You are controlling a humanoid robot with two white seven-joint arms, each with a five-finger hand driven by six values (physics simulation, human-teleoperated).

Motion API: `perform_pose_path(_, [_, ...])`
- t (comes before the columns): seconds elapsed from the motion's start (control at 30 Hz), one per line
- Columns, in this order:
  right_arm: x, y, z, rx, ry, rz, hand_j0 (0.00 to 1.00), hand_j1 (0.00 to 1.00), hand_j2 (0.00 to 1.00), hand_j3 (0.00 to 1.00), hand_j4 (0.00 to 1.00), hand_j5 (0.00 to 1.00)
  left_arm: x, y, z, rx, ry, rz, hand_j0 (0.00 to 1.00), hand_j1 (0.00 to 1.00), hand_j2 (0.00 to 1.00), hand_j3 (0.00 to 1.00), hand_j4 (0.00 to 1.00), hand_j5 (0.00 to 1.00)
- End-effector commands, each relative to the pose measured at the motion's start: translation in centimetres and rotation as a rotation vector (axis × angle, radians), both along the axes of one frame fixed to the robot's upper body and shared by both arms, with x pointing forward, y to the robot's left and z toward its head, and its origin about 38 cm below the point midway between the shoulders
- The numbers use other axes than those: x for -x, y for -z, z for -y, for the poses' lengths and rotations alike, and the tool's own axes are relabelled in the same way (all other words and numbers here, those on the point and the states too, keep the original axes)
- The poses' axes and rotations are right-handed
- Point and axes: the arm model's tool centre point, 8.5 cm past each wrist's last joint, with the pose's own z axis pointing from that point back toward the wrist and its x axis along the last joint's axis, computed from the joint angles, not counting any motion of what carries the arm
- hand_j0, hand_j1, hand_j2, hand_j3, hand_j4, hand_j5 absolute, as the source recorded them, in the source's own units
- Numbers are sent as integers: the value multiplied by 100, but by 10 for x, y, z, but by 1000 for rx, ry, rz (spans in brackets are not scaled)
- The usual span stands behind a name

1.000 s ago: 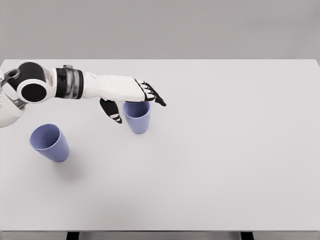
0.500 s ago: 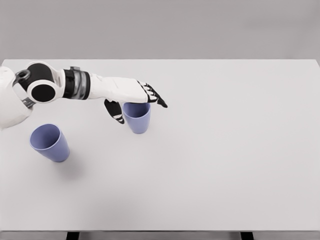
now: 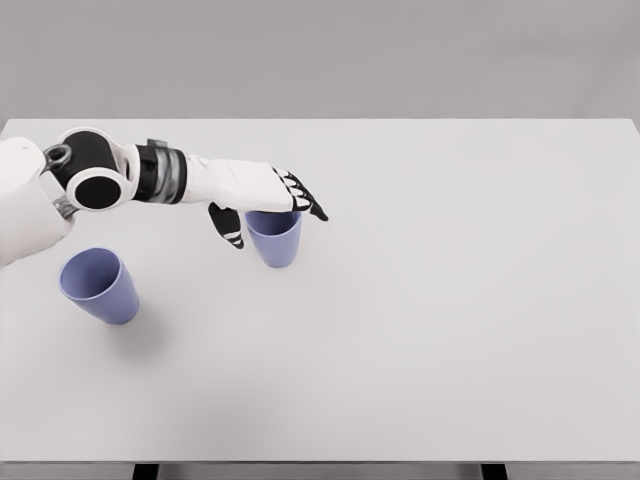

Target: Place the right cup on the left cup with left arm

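Note:
Two blue-violet cups stand on the white table (image 3: 450, 300). The right cup (image 3: 274, 241) is upright near the middle left. The left cup (image 3: 98, 285) stands upright at the far left. My left hand (image 3: 268, 216) reaches in from the left and hovers over the right cup's rim: the fingers (image 3: 305, 200) stretch across the far side of the rim and the thumb (image 3: 228, 228) hangs down on the cup's left. The hand is open and holds nothing. My right arm is out of sight.
The table's front edge runs along the bottom of the view, with dark legs showing below it. A grey wall lies behind the table's far edge.
The left arm's shoulder and elbow shifted right and slightly down. The hand sank a little lower over the right cup's rim. Both cups stayed in place.

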Motion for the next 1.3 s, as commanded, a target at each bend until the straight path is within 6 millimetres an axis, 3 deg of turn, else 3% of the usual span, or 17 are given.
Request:
perform_pose_path(0.0, [0, 0, 0, 0, 0, 0, 100, 100, 100, 100, 100, 100, -1, 0, 0, -9, -1, 10, 100, 100, 100, 100, 100, 100])
perform_pose_path(1.03, [0, 0, 0, 0, 0, 0, 100, 100, 100, 100, 100, 100, 6, -9, 7, -55, 50, 90, 100, 100, 100, 100, 100, 100])
perform_pose_path(1.27, [0, 0, 0, 0, 0, 0, 100, 100, 100, 100, 100, 100, 6, -4, 11, -60, 54, 77, 100, 100, 100, 100, 100, 100])
